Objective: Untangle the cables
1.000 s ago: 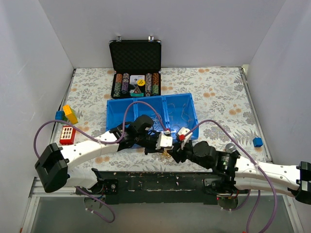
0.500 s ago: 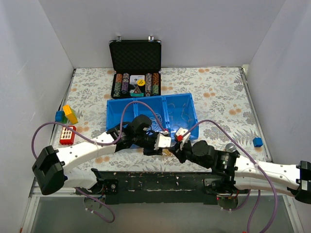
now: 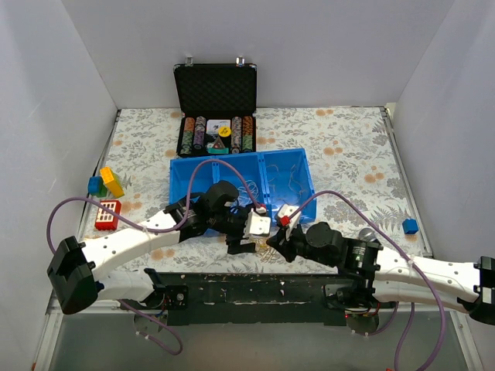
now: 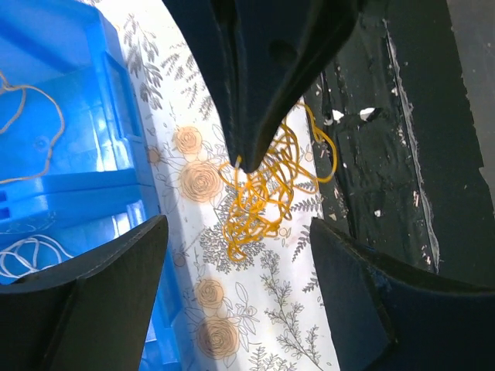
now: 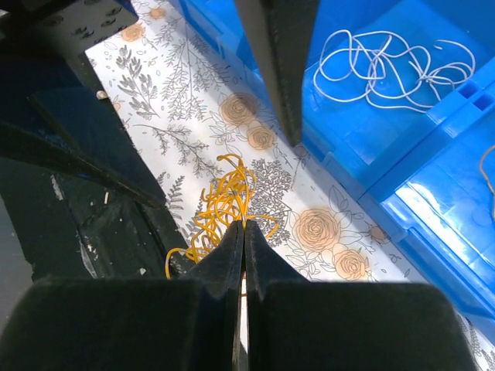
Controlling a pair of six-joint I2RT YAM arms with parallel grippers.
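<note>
Near edge of the bench, about mid-width: yellow cables hung in a loose clump above the floral table, between the black strip along the near edge and the near wall of the blue tray, with a few loops hanging over the strip. Right gripper was pressed closed, tip above the clump, with a yellow strand pinched at the tip. Left gripper was spread wide, one finger on each side of the clump and above it, gripping nothing. The two claws met nose to nose over the clump. Further in, the tray sat mid-bench: white cord lay tangled in one compartment and a tan loop in another; which compartments, the wrist views did not show. Toward the left edge were a red block and, a little further back, a yellow block. Near the right edge was a small blue block. At the far edge an open poker-chip case stood just behind the tray, lid up.
</note>
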